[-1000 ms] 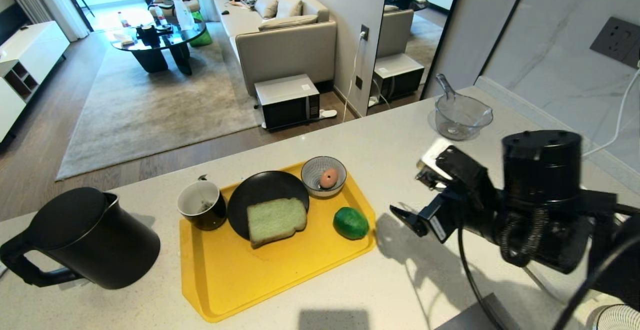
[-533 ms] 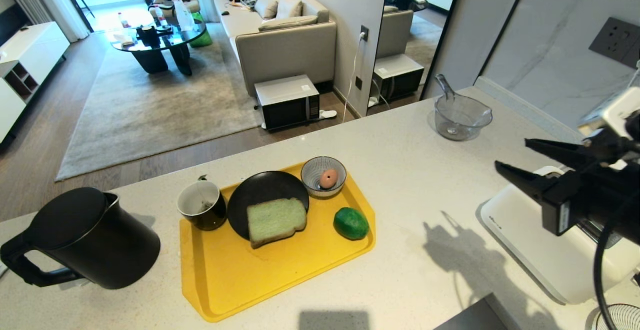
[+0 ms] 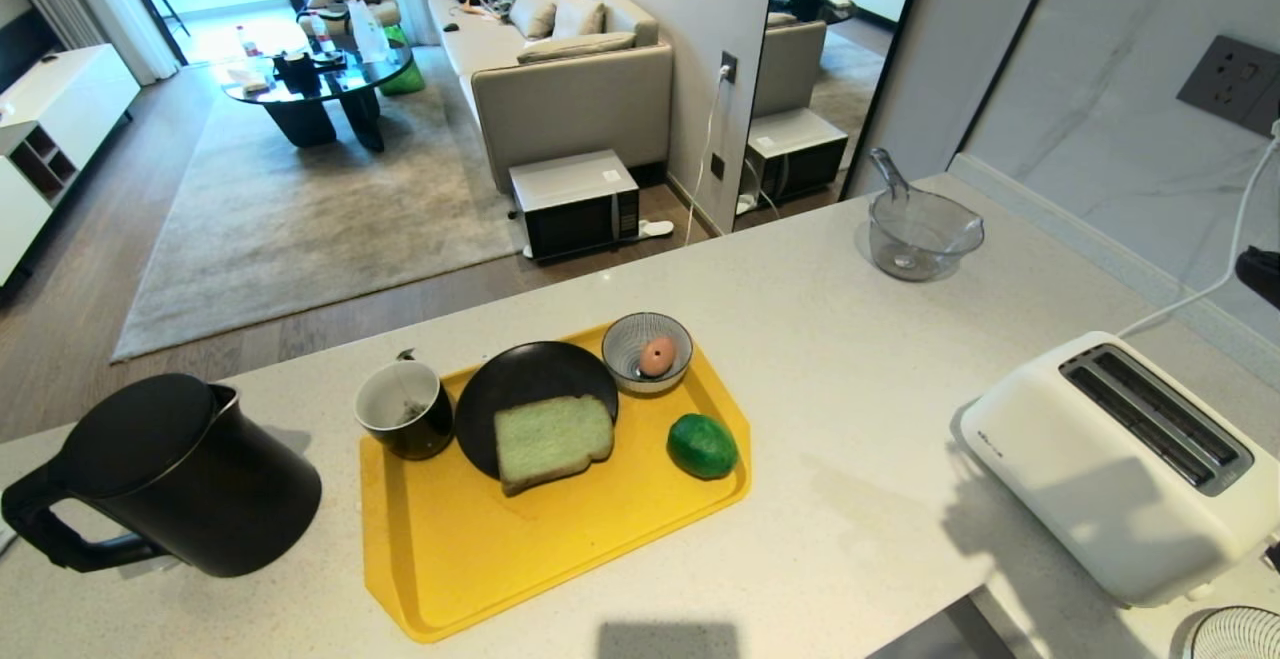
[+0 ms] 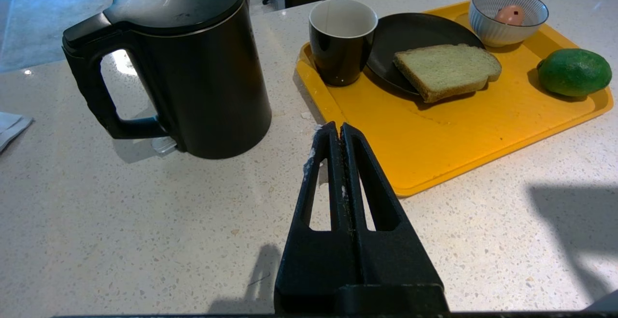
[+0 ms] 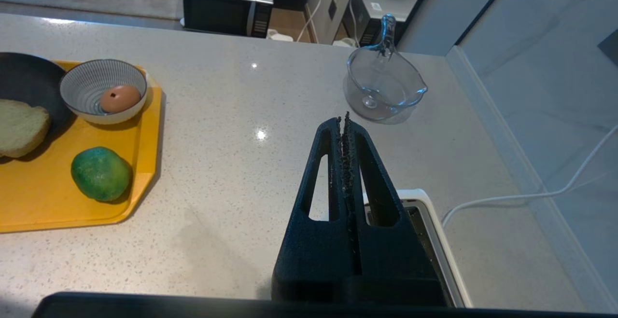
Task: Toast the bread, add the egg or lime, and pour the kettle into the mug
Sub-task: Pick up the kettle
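The bread [image 3: 552, 441] lies flat on the black plate [image 3: 520, 379], far left of the toaster [image 3: 1110, 469], and the right gripper [image 5: 344, 124], pressed together and empty, hangs above the toaster.

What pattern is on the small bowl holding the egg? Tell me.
Fine dark radial stripes on white; the bowl shows best in the left wrist view.

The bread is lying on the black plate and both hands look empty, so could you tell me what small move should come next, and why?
Probably keep the right hand shut and go on drawing it back. The slice lies on the black plate, the toaster slots stand empty, and that hand is shut on nothing above the toaster. The left hand hovers shut near the kettle.
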